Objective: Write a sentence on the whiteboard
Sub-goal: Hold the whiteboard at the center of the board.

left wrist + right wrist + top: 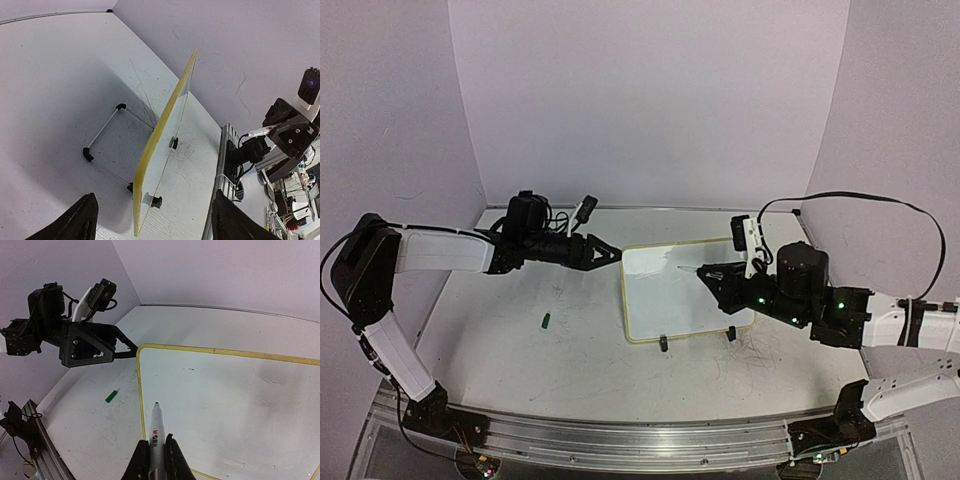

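Right wrist view: right tool (156,456) clenched on a marker (155,427), tip over the whiteboard (225,400); left tool (610,253) released, straddling its 10 o'clock corner.

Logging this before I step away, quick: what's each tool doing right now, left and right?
Left tool: open, fingers either side of the whiteboard edge, not clamped.
Right tool: closed, holding a marker.

1. Whiteboard (680,295): smooth, glossy white face; pale-yellow frame looks plastic.
2. Marker (156,425): glossy white plastic barrel.
3. Left gripper (616,253) and right gripper (156,441): matt black plastic jaws, faintly layered.
4. Table (520,350): matt white, scuffed with ink marks.
5. Rail (640,440): brushed bare metal.
6. Stand (104,129): thin metal rods, black plastic ends.
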